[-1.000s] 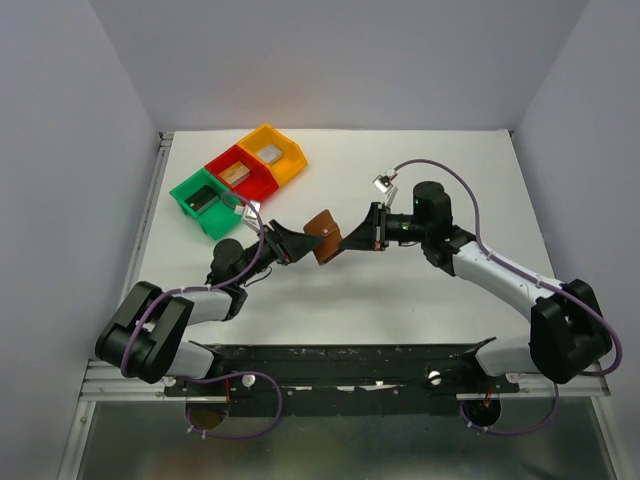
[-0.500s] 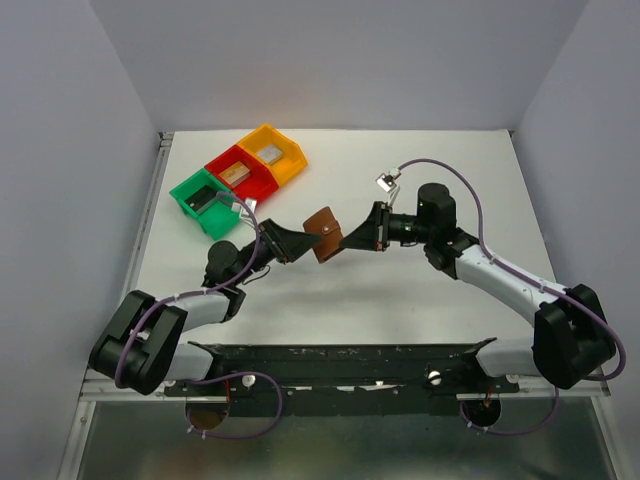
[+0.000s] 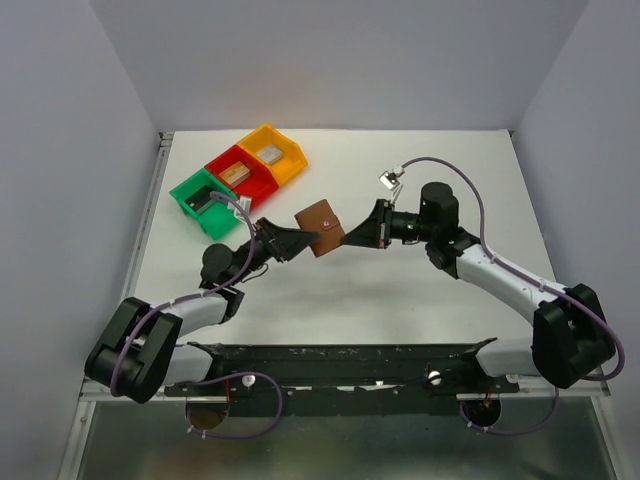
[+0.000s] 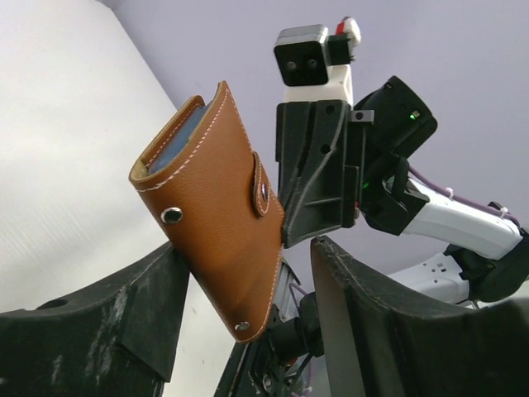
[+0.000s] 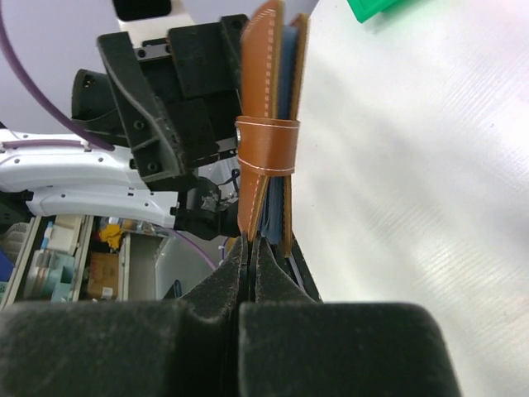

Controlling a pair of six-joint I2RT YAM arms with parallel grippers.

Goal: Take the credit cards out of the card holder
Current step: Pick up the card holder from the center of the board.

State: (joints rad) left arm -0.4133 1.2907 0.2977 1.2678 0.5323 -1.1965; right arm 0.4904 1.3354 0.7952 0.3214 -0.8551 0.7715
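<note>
The brown leather card holder (image 3: 320,228) hangs closed in the air between my two grippers, above the table's middle. My right gripper (image 3: 354,235) is shut on the edge of one of its leather faces (image 5: 250,207). The snap tab (image 5: 266,145) wraps across the closed edge. My left gripper (image 3: 291,241) is open. The holder's lower corner (image 4: 240,289) sits between its spread fingers (image 4: 124,331), against the left one and apart from the right one. Blue inner layers (image 5: 285,99) show between the leather faces. No credit card shows on its own.
Green (image 3: 192,205), red (image 3: 256,185) and yellow (image 3: 290,158) bins stand in a row at the back left, with grey and tan blocks inside. A small grey camera is mounted behind the right gripper. The table's white surface (image 3: 440,170) ends at walls.
The card holder has risen a little and turned so its broad leather face points more upward. Both grippers shifted slightly toward the back with it.
</note>
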